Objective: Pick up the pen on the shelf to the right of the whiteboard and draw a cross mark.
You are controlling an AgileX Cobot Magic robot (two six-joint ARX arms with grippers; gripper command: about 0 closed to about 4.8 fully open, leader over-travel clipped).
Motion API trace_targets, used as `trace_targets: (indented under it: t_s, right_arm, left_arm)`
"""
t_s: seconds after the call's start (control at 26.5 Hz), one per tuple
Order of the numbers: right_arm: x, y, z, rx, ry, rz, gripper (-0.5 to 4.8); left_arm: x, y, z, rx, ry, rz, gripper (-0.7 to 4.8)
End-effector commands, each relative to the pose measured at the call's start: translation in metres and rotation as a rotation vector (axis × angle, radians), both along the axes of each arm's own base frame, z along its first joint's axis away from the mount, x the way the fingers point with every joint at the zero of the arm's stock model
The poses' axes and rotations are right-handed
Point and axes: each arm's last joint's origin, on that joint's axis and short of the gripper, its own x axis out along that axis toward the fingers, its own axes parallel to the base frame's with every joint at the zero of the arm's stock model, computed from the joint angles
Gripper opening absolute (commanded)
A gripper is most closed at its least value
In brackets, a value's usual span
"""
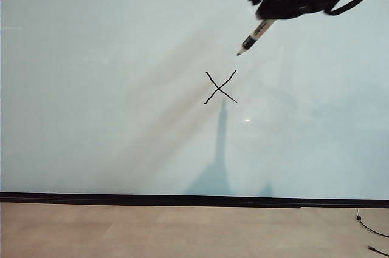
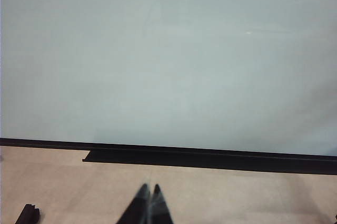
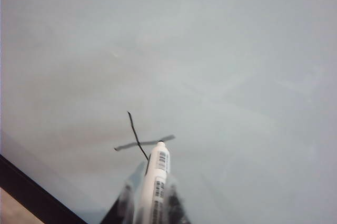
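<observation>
The whiteboard (image 1: 121, 88) fills most of the exterior view. A small black cross mark (image 1: 220, 87) is drawn near its middle. My right gripper (image 1: 270, 12) is at the upper right, shut on the white pen (image 1: 255, 36). The pen's black tip points down-left and sits up and right of the cross, clear of its lines. The right wrist view shows the pen (image 3: 156, 182) between the right gripper (image 3: 152, 205) fingers, with the cross mark (image 3: 139, 142) just past the tip. My left gripper (image 2: 149, 188) is shut and empty, low over the floor before the whiteboard (image 2: 168, 50). The shelf is out of view.
A thin black strip (image 1: 182, 200) edges the board's bottom, with tan floor (image 1: 182, 230) below it. A black cable (image 1: 371, 227) lies on the floor at the lower right. The left wrist view shows a black ledge (image 2: 210, 159) under the board and a small black object (image 2: 27, 214).
</observation>
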Motion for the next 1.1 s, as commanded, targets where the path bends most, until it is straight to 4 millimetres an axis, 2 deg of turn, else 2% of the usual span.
trace_targets:
  t_s: [0.04, 0.34, 0.72, 1.1]
  right_arm:
    - [-0.018, -0.015, -0.005, 0.024, 0.008, -0.044, -0.05]
    - [-0.059, -0.046, -0.036, 0.084, 0.000, -0.105, -0.06]
    - [-0.093, -0.070, -0.069, 0.142, -0.033, -0.185, -0.06]
    - [-0.108, -0.081, -0.083, 0.176, -0.033, -0.212, -0.06]
  left_arm:
    - [0.000, 0.000, 0.002, 0.004, -0.008, -0.004, -0.05]
    - [0.000, 0.000, 0.001, 0.004, -0.008, -0.004, -0.05]
    - [0.000, 0.000, 0.001, 0.004, -0.008, -0.004, -0.04]
    - [0.000, 0.000, 0.002, 0.004, -0.008, -0.004, -0.05]
